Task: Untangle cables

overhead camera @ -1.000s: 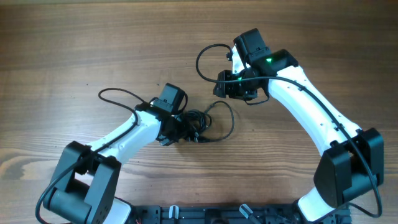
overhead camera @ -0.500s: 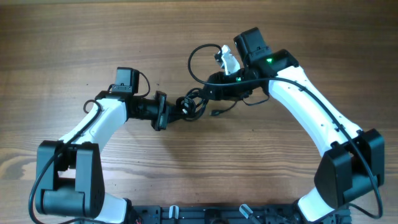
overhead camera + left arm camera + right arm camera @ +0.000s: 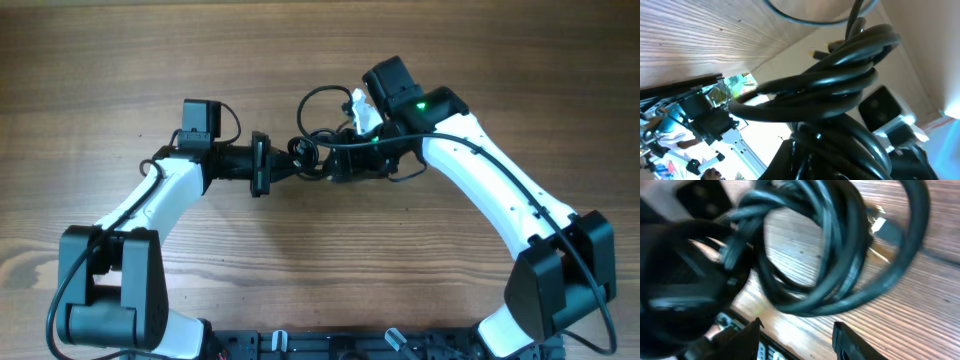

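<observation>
Cables (image 3: 312, 158) of thin, glossy black cord are bunched in a tight knot over the middle of the surface (image 3: 90, 60), a warm brown wood with long straight grain. From the left, the left tool (image 3: 288, 162), matte black on a smooth white arm (image 3: 165, 195), lies level and is clamped narrow on the left side of the knot; its wrist view is filled with rounded, overlapping coils. One slim round loop (image 3: 322, 96) arcs off the far side of the bunch. A small pale plug end (image 3: 879, 224) pokes out among the strands. At the knot's right side the right tool (image 3: 338, 166) has its dark fingers (image 3: 749, 336) apart, bare wood between them.
</observation>
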Controlling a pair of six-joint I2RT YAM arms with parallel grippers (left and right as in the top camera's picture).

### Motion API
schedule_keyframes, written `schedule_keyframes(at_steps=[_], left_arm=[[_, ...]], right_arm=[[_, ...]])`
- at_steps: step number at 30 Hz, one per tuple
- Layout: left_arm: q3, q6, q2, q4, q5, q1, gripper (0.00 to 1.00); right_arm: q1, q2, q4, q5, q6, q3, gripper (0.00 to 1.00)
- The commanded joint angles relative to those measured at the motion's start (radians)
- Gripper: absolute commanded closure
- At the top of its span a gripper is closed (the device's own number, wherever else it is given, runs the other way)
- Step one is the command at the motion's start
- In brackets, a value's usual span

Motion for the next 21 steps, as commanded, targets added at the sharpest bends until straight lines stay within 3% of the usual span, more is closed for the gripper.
schedule_keyframes(at_steps=[1, 5, 16, 21], left_arm=[[0.019, -0.046, 0.002, 0.083, 0.082, 0.008, 0.96], [0.019, -0.08, 0.002, 0.2, 0.143, 0.008, 0.96], [0.018, -0.08, 0.002, 0.266, 0.209, 0.008, 0.96], [0.018, -0.08, -0.019, 0.69, 0.262, -0.037, 0.96]], right_arm=[[0.012, -0.023, -0.001, 0.118, 0.048, -0.005, 0.51], [0.012, 0.016, 0.077, 0.172, 0.087, -0.005, 0.51], [-0.025, 0.037, 0.167, 0.172, 0.111, -0.001, 0.51], [-0.128, 0.037, 0.213, 0.089, 0.052, 0.002, 0.52]])
